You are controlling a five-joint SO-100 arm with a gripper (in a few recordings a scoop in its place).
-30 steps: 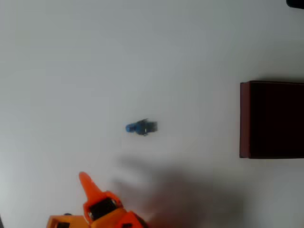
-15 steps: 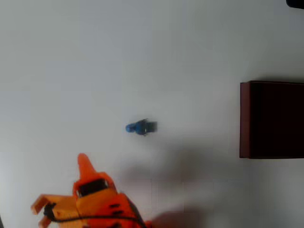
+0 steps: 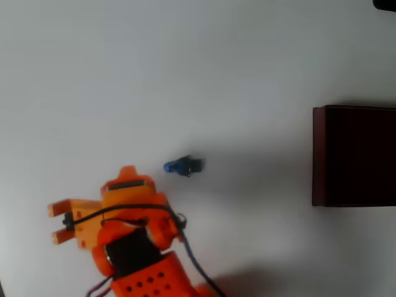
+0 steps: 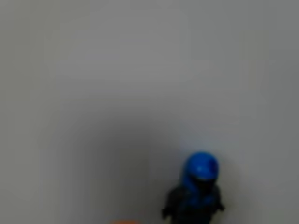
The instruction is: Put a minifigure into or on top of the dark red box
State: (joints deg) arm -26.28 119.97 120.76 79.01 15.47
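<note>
The minifigure [image 3: 184, 166] is a tiny blue toy lying on its side on the white table, head end to the left in the overhead view. In the wrist view the minifigure [image 4: 196, 192] is blurred and low right of centre, blue head uppermost. My orange gripper [image 3: 127, 171] is down and to the left of it, with its tip a short way off and touching nothing. Its fingers lie under the wrist, so their gap is hidden. The dark red box [image 3: 354, 156] stands at the right edge, far from both, with a near-black inside.
The white table [image 3: 185, 74] is bare around the figure and between it and the box. A small dark object [image 3: 385, 4] pokes in at the top right corner. The arm's body and cable [image 3: 139, 260] fill the lower left.
The arm has come up from the bottom edge toward the minifigure, its tip rising and shifting right. The minifigure and the box have stayed where they were.
</note>
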